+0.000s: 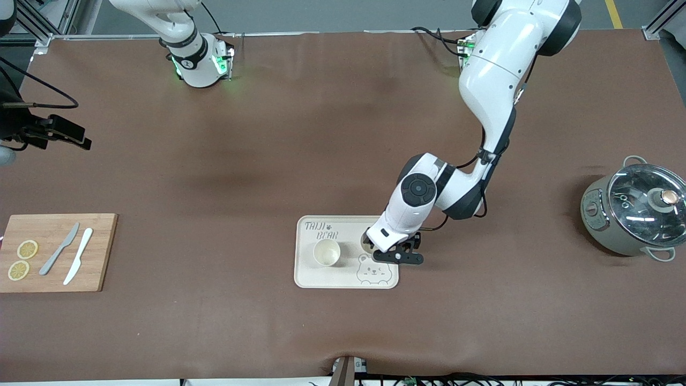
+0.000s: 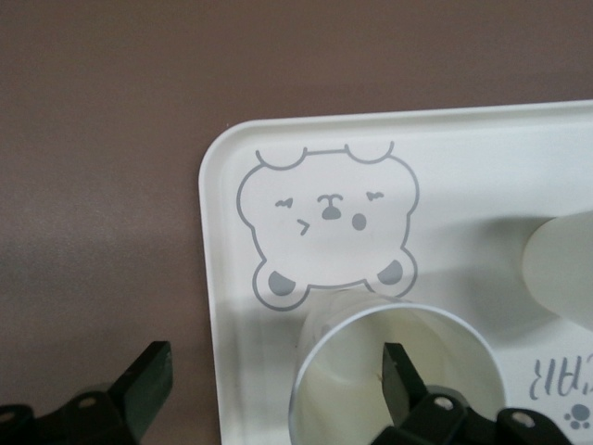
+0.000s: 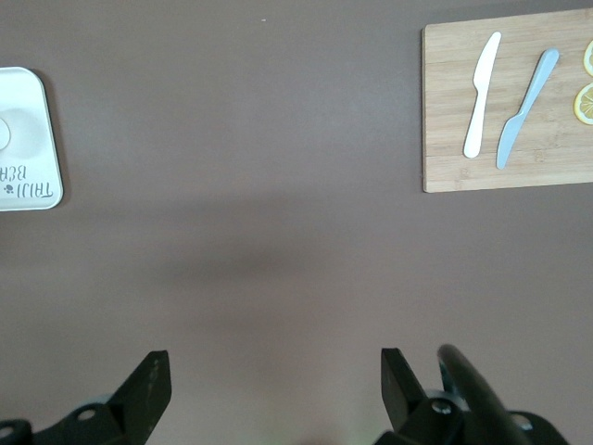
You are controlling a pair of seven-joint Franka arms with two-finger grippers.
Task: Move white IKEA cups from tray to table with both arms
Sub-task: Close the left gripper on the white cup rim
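Note:
A cream tray printed with a bear lies mid-table. One white cup stands upright on it. The second white cup stands on the tray beside it, toward the left arm's end, mostly hidden under the left hand in the front view. My left gripper is low over this cup and open: one finger is inside the rim, the other is outside the tray's edge, not touching. My right gripper is open and empty, high over bare table at the right arm's end.
A grey-green pot with a glass lid stands toward the left arm's end. A wooden cutting board with two knives and two lemon slices lies toward the right arm's end; it also shows in the right wrist view.

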